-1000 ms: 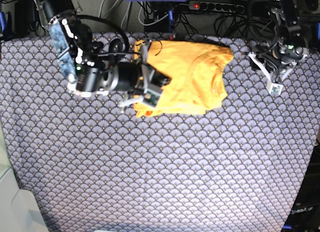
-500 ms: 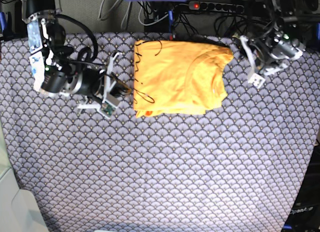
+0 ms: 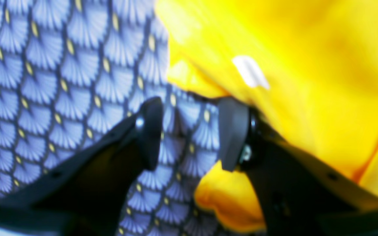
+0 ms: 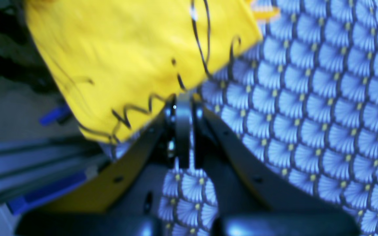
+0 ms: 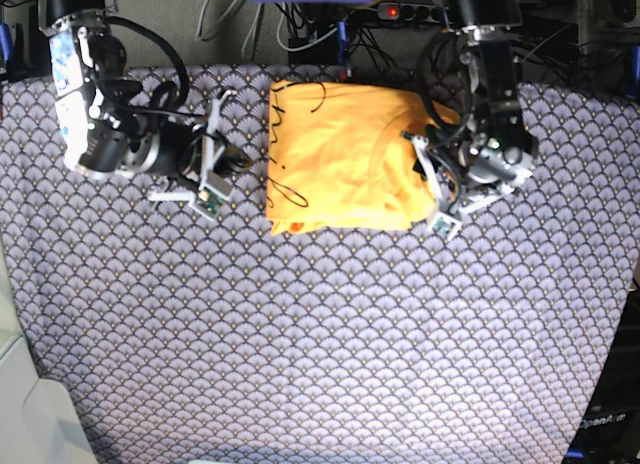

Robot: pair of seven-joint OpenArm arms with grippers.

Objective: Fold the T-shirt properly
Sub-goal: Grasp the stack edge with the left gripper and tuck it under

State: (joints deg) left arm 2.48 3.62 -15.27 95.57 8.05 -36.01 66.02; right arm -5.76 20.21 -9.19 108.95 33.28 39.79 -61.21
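Left gripper (image 3: 189,134) jaws apart, empty, at T-shirt (image 5: 345,164) edge; right gripper (image 4: 182,108) closed, empty; nudging risks rumpling fold.

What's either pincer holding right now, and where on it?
Nothing. Right pincer is shut empty beside the T-shirt; left pincer is open at its edge.

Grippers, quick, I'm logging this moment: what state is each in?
Left gripper: open, holding nothing, at the T-shirt's edge.
Right gripper: closed, holding nothing, beside the shirt.
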